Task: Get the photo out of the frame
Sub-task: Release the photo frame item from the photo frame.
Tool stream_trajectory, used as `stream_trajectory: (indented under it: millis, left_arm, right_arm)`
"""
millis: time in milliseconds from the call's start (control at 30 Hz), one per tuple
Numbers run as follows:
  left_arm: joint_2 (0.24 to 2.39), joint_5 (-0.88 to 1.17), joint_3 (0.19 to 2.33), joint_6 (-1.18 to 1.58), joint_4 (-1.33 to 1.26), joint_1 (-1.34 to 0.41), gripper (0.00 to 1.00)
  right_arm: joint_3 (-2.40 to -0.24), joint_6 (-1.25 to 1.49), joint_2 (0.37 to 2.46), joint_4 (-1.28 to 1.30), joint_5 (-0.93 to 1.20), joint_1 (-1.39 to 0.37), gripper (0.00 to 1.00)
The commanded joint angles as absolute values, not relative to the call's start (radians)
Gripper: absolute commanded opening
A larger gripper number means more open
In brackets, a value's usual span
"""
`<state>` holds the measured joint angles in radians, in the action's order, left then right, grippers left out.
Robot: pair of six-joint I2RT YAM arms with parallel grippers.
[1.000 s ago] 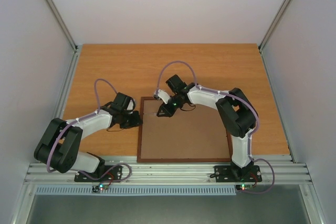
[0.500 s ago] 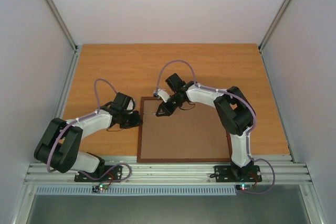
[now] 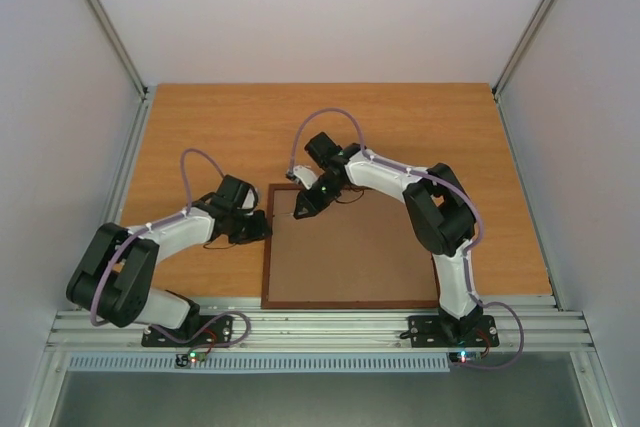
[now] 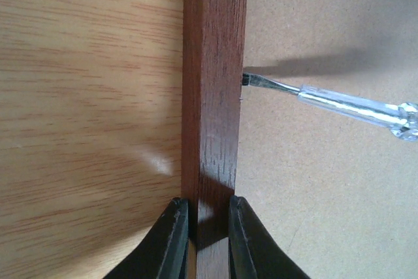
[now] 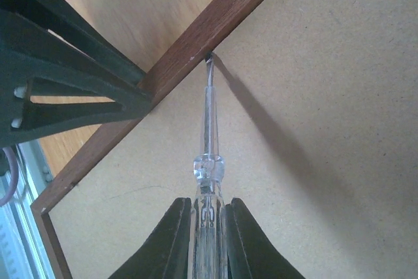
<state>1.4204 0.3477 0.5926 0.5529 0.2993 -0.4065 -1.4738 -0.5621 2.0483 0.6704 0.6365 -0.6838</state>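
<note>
The frame (image 3: 266, 257) lies back-up at the table's (image 3: 220, 127) near edge (print hidden beneath the hardboard back (image 3: 350, 257)). The left gripper (image 4: 208, 208) pinches its left rail. The right gripper (image 5: 207, 210) clamps a clear screwdriver (image 5: 209, 169), tip at that rail's inner edge.

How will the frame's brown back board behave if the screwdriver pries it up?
The back board looks flat, wide and matt: probably it lifts as one stiff sheet, perhaps flexing, and is hardly slippery. Set inside the frame, it may stick first.
</note>
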Motion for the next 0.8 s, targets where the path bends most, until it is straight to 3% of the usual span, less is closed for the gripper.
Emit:
stream_trajectory:
  millis: [0, 767]
  left_arm:
    - [1.471, 0.370, 0.596, 0.526, 0.278, -0.441, 0.06]
    - [1.481, 0.344, 0.579, 0.565, 0.207, -0.532, 0.06]
  right_arm:
    - [-1.612, -0.520, 2.068, 0.651, 0.643, -0.735, 0.01]
    - [-2.165, -0.379, 2.258, 1.020, 0.432, -0.903, 0.01]
